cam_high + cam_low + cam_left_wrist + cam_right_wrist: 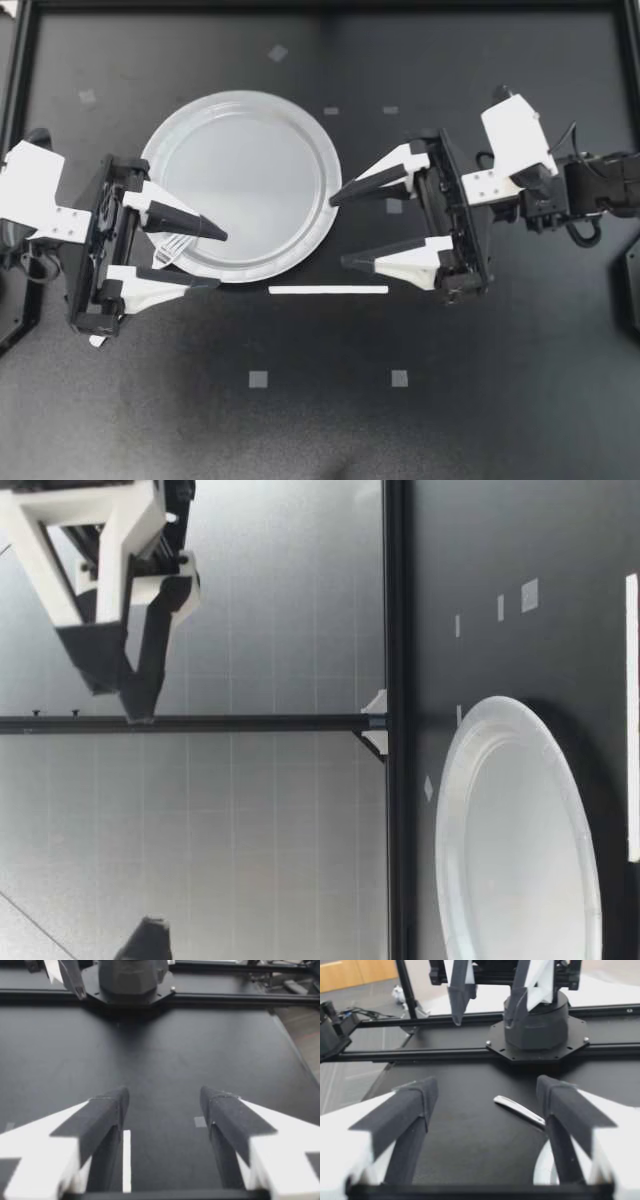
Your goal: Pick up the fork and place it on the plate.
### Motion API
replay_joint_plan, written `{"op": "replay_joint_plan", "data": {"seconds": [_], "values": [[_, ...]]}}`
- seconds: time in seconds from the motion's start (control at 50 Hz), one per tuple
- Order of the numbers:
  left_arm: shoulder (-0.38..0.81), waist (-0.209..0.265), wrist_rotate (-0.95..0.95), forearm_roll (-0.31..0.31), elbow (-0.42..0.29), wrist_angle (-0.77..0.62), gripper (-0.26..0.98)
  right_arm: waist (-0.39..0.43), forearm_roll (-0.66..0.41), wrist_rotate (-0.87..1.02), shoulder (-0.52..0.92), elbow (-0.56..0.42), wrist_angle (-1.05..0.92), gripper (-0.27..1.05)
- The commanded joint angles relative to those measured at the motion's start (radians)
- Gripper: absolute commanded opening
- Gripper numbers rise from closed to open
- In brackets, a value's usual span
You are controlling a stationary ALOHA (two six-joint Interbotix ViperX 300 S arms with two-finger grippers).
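Black table (320,420) from above: left gripper (220,259) part open, empty, over plate (300,150) rim; fork (172,250) tines rest on that rim; right gripper (338,232) spread, empty too; low view: plate's middle bare; right wrist: handle juts past the rim; a finger nudge could flip it off.

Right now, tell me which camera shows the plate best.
The top view: the plate shows whole but for rim under my left gripper. The low view shows most of it, slanted; the right wrist view a sliver of rim; the left wrist view none.
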Motion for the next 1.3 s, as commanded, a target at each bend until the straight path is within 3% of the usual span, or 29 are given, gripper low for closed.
{"op": "replay_joint_plan", "data": {"seconds": [0.0,1.28], "values": [[-0.006,0.003,0.003,-0.002,-0.018,-0.015,0.57,0.014,0.003,0.002,0.005,-0.034,-0.008,0.78],[-0.005,0.003,-0.003,-0.006,0.0,-0.029,0.57,0.014,0.005,0.002,0.008,-0.031,-0.011,0.77]]}}
